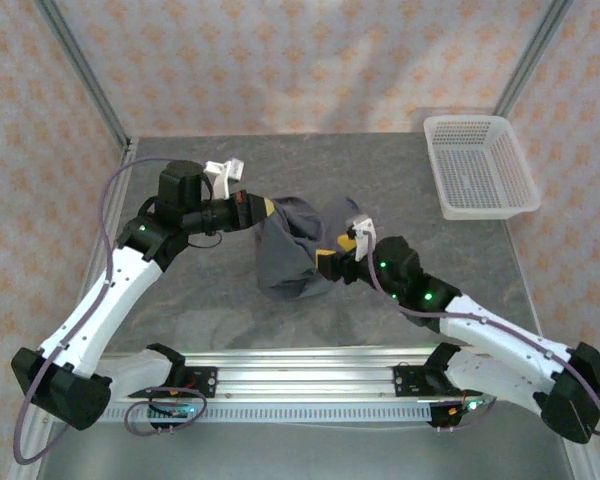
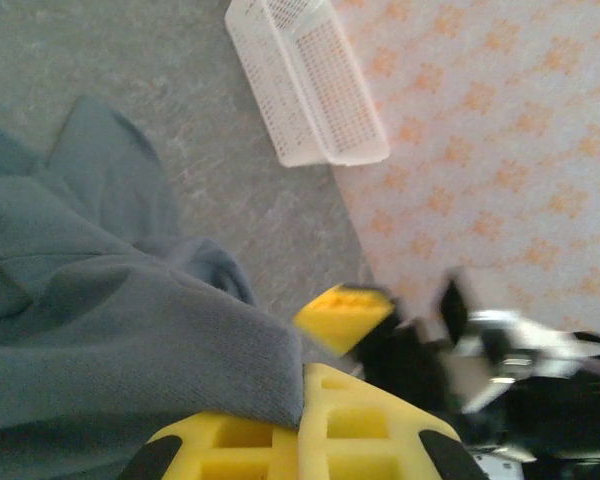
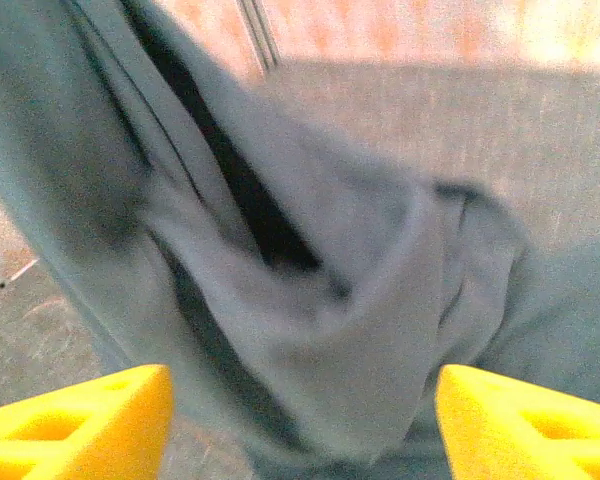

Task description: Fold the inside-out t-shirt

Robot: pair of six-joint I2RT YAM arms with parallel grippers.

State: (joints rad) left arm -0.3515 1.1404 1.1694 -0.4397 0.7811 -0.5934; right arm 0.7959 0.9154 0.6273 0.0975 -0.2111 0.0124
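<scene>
Our left pincer (image 1: 268,211) is clamped shut on an edge of the inside-out t-shirt (image 1: 290,255). In its wrist view the grey cloth lies draped over its yellow fingers (image 2: 280,440). Our right pincer (image 1: 337,252) stands with its jaws wide apart and grips nothing, and bunched folds of the shirt hang just ahead of its fingers (image 3: 80,420). The shirt hangs from the left pincer as a crumpled bundle between the two pincers, and its lower part seems to rest on the tabletop (image 1: 200,300). The white mesh basket (image 1: 477,165) sits well beyond the right pincer and apart from the cloth.

We judge the step in hand to be a fresh grasp by the right pincer. To do it well, we should aim at one clear edge, a hem or a shoulder seam, not the thick of the bunch. We should close firmly before the left pincer moves, then draw the two apart so the cloth spreads flat. If we catch several layers, the shirt will likely stay bunched.
</scene>
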